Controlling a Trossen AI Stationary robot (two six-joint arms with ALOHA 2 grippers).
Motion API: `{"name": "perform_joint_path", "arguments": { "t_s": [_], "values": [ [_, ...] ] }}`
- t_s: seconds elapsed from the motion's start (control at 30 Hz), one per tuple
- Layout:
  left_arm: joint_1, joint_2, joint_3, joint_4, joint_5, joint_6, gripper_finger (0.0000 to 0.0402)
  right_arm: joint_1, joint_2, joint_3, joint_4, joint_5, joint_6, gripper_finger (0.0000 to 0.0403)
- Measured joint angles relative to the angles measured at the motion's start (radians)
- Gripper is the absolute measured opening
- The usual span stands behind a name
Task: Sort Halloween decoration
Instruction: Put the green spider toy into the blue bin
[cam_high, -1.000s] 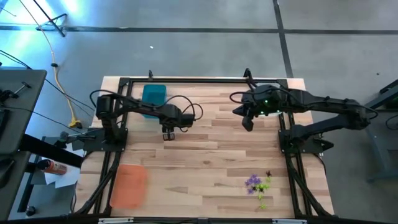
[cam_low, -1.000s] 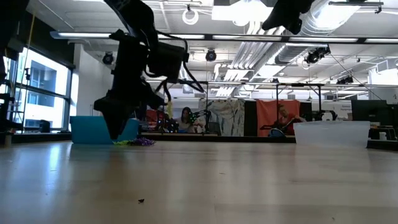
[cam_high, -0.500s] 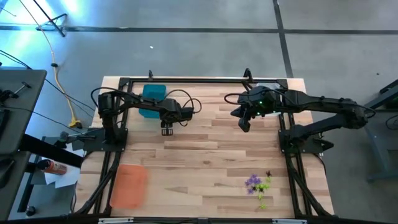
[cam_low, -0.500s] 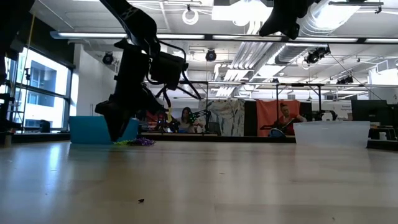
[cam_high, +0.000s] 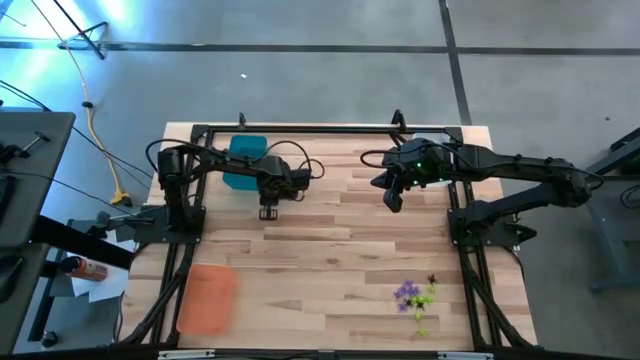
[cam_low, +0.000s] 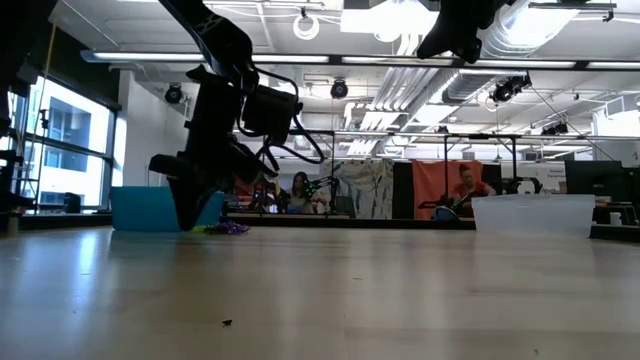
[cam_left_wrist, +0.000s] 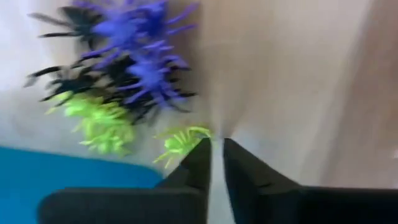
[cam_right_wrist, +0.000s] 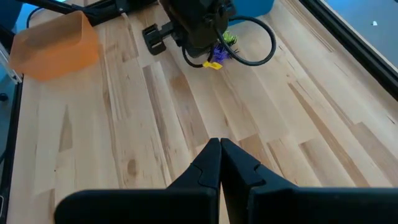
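Here the wooden surface (cam_high: 330, 240) is filling the middle of the high view, with both dark arms reaching in from its left and right edges. An orange tray (cam_high: 207, 297) is lying at the lower left of the surface, and a teal tray (cam_high: 245, 152) is sitting at the upper left, partly covered by the left arm. In the low view a clear tray (cam_low: 533, 214) is showing at the right, with people blurred in the room behind.

The left claw (cam_high: 269, 211) is hanging just right of the teal tray, pointing down at the surface. In the left wrist view its fingers (cam_left_wrist: 198, 163) are standing nearly together with only a narrow slit between them, right beside a lime green trinket (cam_left_wrist: 180, 140); whether they are touching or pinching it is too blurred to tell.

The right claw (cam_high: 394, 200) is hovering over the upper middle of the surface, its fingers pressed together on nothing in the right wrist view.

The Halloween decoration (cam_high: 416, 295) is lying in a small purple, green and dark heap beside the teal tray, at the left claw, and in another at the lower right of the high view; single pieces there are too small to make out.
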Motion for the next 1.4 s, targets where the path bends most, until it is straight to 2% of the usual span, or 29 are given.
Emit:
{"name": "perform_joint_path", "arguments": {
  "t_s": [0.2,0.43,0.6,0.8,0.93,1.27,1.4],
  "values": [
    [0.0,-0.039,0.0,-0.063,0.102,-0.006,0.0001,0.0,0.0,0.0,0.0,0.0,0.0,0.0],
    [0.017,-0.262,0.0,-0.071,0.229,0.021,0.0,0.0,0.0,0.0,0.0,0.0,0.0,0.0],
    [0.031,-0.406,-0.01,-0.032,0.225,0.0,0.0,0.0,0.0,0.0,0.0,0.0,0.0,0.0],
    [0.018,-0.396,-0.062,0.029,0.215,-0.022,0.0003,0.0,0.0,0.0,0.0,0.0,0.0,0.0],
    [0.016,-0.385,-0.144,0.108,0.218,-0.031,0.0032,0.0,-0.001,0.0,-0.004,0.0,0.0,0.0],
    [0.018,-0.406,-0.344,0.294,0.169,-0.038,0.0138,0.0,0.0,0.0,0.0,0.04,-0.042,0.0],
    [0.018,-0.408,-0.379,0.37,0.151,0.032,0.0165,0.0,0.0,0.0,0.0,0.053,-0.035,0.0]
  ]
}}
